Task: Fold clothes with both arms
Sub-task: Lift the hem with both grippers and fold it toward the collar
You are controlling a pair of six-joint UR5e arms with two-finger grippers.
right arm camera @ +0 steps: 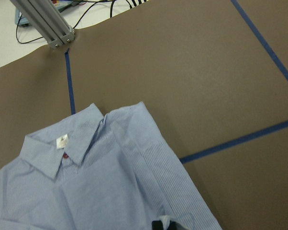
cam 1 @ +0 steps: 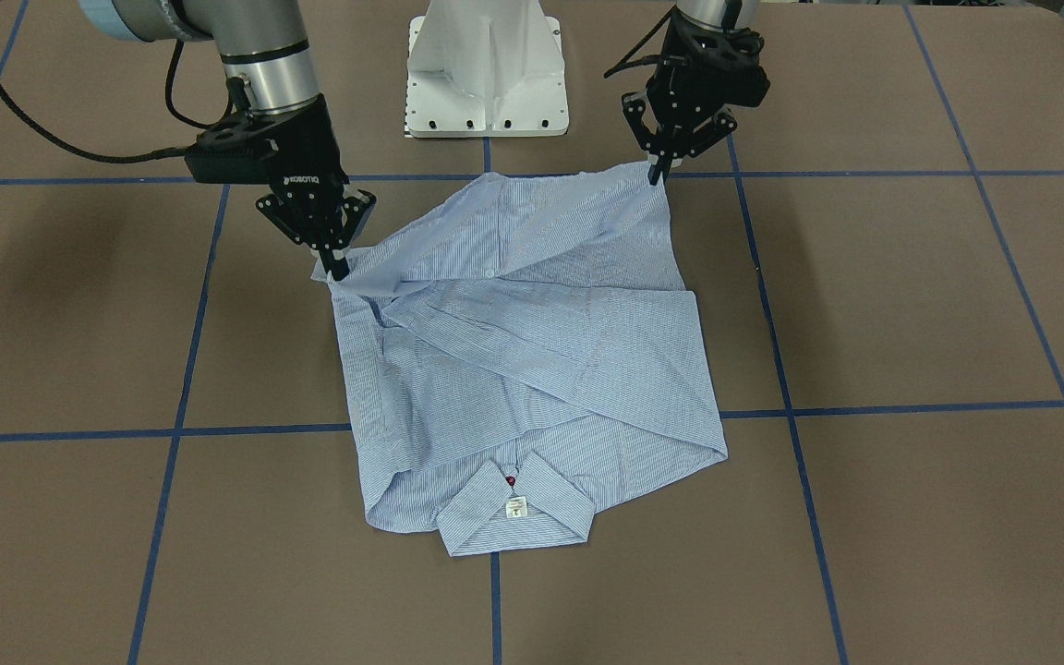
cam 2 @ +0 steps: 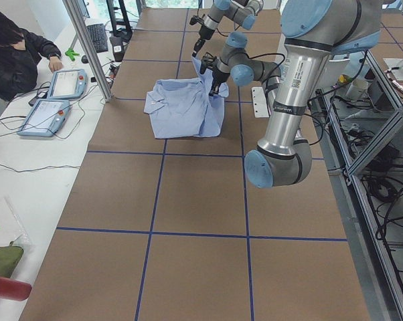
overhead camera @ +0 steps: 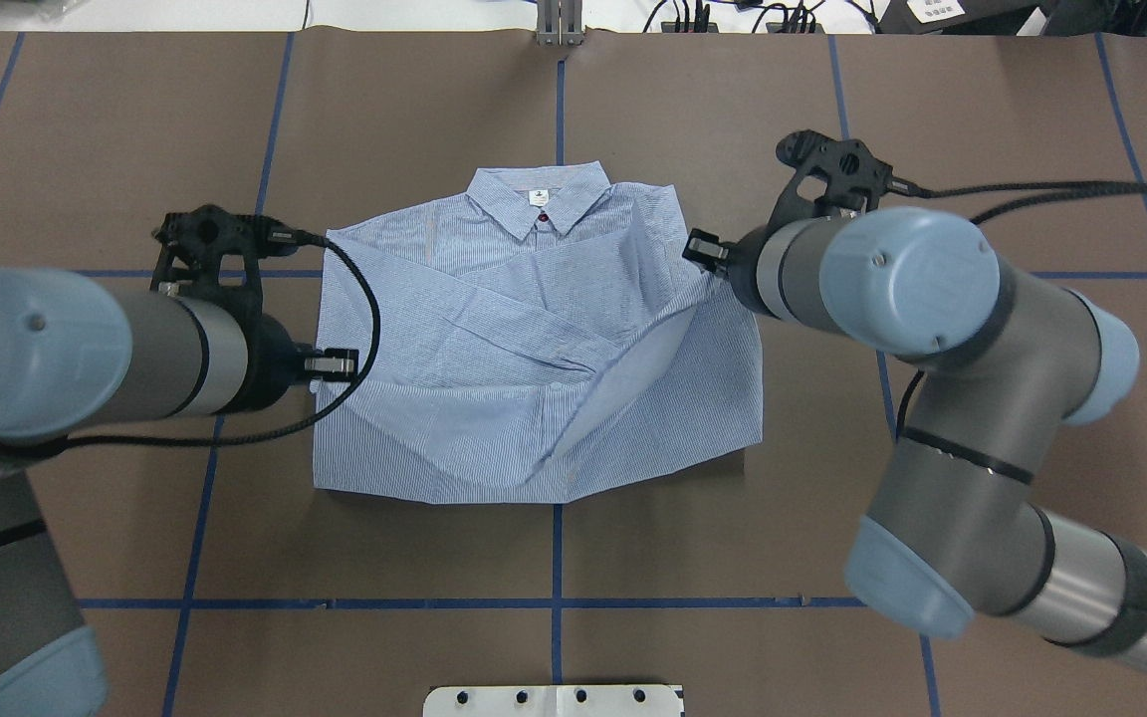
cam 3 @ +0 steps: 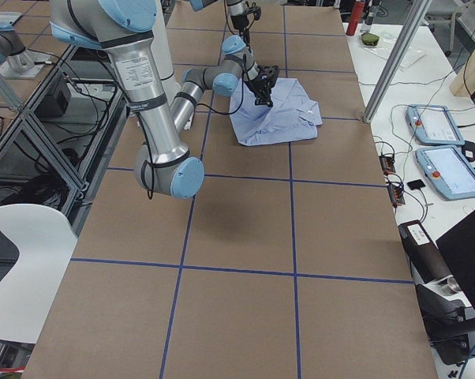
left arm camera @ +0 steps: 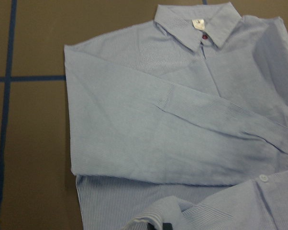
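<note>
The light-blue striped shirt (cam 1: pixel 532 369) lies on the brown table with its collar (cam 1: pixel 515 517) on the side away from the robot and its sleeves folded across the body. It also shows in the overhead view (overhead camera: pixel 534 349). My left gripper (cam 1: pixel 658 174) is shut on one lower hem corner and holds it well above the table. My right gripper (cam 1: pixel 338 270) is shut on the other lower corner, which it has lifted and drawn slightly inward. Each wrist view shows the collar and white label (left arm camera: pixel 198 23) (right arm camera: pixel 61 141), with bunched cloth at the bottom edge.
The white pedestal base (cam 1: pixel 486 74) stands just behind the lifted hem. Blue tape lines (cam 1: pixel 172 429) cross the brown table. An aluminium post (cam 2: pixel 91 50), two tablets (cam 2: pixel 54 100) and a seated person (cam 2: pixel 11 50) are beyond the table's far edge.
</note>
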